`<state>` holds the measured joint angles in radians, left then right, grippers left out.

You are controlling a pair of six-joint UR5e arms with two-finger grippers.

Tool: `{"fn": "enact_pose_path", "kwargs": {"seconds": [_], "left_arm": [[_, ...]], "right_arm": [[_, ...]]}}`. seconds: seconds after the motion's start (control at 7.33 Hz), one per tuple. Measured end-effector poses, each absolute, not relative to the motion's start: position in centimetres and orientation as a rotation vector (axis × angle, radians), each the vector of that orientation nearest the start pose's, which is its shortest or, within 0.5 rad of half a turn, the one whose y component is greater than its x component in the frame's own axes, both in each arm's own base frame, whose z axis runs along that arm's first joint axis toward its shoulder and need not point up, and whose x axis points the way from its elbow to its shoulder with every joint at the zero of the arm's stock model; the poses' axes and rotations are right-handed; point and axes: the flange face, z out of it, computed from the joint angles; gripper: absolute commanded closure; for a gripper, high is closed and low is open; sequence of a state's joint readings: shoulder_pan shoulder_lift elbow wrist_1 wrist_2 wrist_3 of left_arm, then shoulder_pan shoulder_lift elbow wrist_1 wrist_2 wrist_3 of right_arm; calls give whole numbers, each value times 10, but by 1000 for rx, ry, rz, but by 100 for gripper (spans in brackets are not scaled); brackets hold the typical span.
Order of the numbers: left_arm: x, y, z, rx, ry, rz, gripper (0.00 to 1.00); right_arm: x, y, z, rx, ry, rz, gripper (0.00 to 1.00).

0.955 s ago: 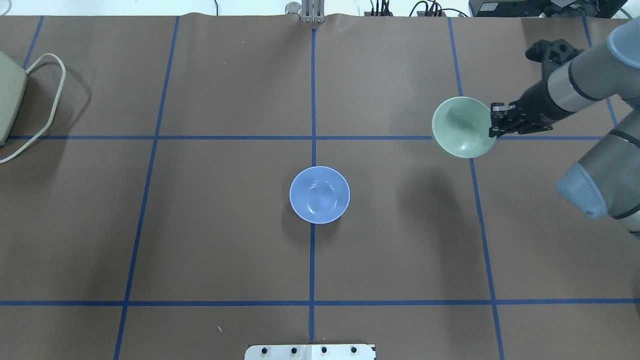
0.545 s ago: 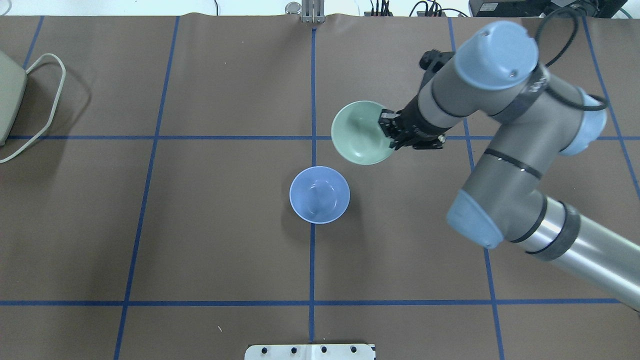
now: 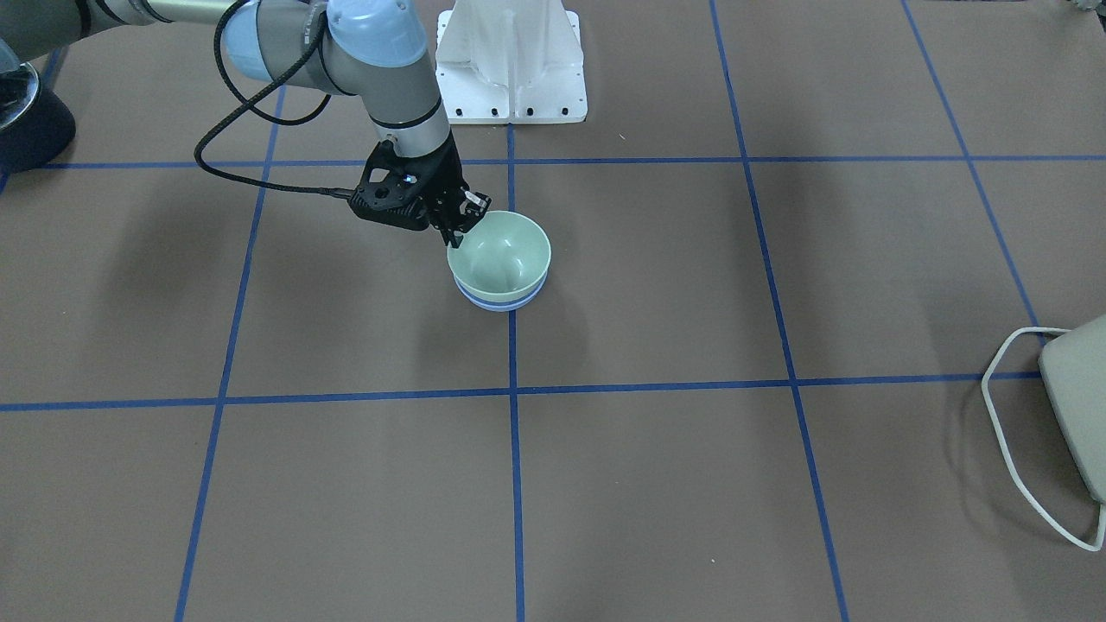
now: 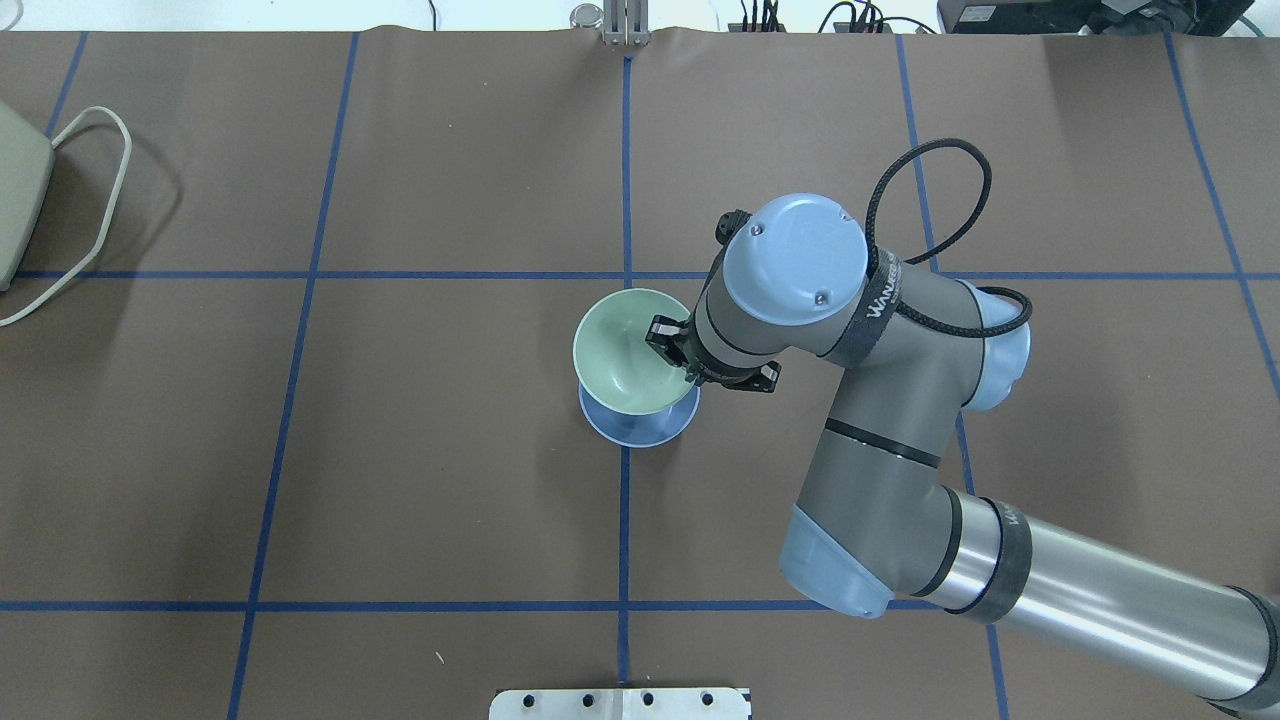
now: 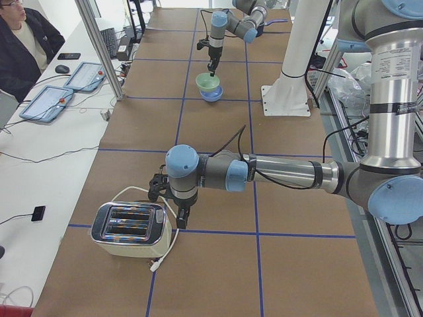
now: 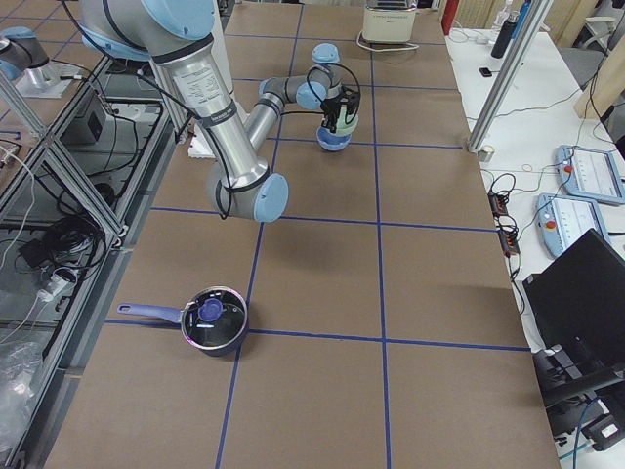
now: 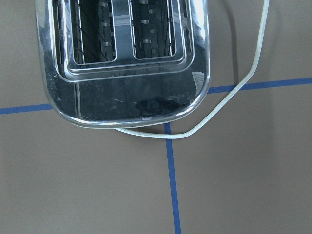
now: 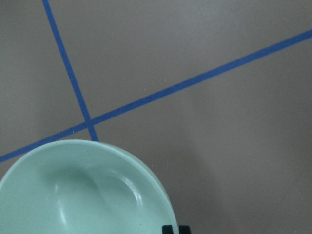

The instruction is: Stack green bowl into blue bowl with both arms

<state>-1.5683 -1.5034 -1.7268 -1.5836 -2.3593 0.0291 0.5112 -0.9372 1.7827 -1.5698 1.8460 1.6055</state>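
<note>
Working along the table [image 4: 450,500] from its left end, you meet first the toaster [image 5: 129,228], chrome-topped and cream-sided, with its white cord [image 7: 234,97] looped on the brown surface. The left gripper [image 5: 178,214] hangs just beside the toaster's end, pointing down; you cannot tell whether its jaws are wide or narrow, since the wrist view shows only the toaster's slots and no fingers.

Midway along, at the robot's edge, stands the white pedestal [image 5: 287,86].

Beyond it, at the table's centre on a blue tape line, sits the blue bowl [image 4: 640,430]. The green bowl [image 4: 625,350] is directly over it, upright and still held above its mouth, so that you see only a blue rim below; whether the two touch cannot be told. The right gripper [image 3: 458,226] pinches the green bowl's rim on the robot's right-hand side, one finger inside, one outside.

Farthest, toward the right end, a lidded saucepan [image 6: 210,320] rests on a tape line
</note>
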Motion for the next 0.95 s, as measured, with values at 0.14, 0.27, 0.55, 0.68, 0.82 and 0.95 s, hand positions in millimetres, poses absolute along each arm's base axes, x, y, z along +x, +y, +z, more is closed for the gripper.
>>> {"fn": "enact_pose_path", "kwargs": {"seconds": [0.14, 0.27, 0.55, 0.68, 0.82, 0.95], "left_arm": [[-61, -468, 612, 107, 787, 70, 1], [-61, -468, 612, 107, 787, 70, 1], [-61, -468, 612, 106, 786, 73, 1], [-61, -468, 613, 106, 786, 75, 1], [-61, -468, 613, 106, 786, 76, 1], [-61, -468, 613, 106, 786, 76, 1]], "right_arm": [[-525, -407, 209, -61, -864, 389, 100], [-532, -404, 214, -68, -852, 383, 99], [-540, -396, 217, -75, -848, 370, 79], [-542, -392, 218, -78, -847, 364, 67], [-544, -390, 219, -80, -846, 361, 48], [-545, -390, 220, -79, -846, 360, 21]]}}
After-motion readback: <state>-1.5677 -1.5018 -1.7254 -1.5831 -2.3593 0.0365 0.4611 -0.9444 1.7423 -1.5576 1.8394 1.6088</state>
